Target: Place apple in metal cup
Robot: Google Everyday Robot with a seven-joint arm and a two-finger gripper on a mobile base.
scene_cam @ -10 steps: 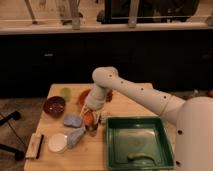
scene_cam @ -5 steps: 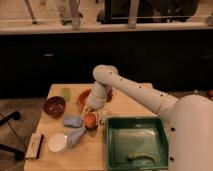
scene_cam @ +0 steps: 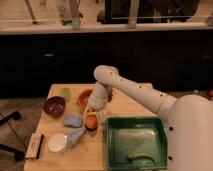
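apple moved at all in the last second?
Yes, a slight shift. The apple sits a little further front and right than it was, just left of the green tray's top-left corner, with the gripper down around it.

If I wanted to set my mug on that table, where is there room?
Barest is the table behind the green tray, beside the arm. A narrower strip lies in front, between the white plate and the tray. The picture's left half is crowded: red bowl, orange bowl, pale cup, and the jaws at the apple.
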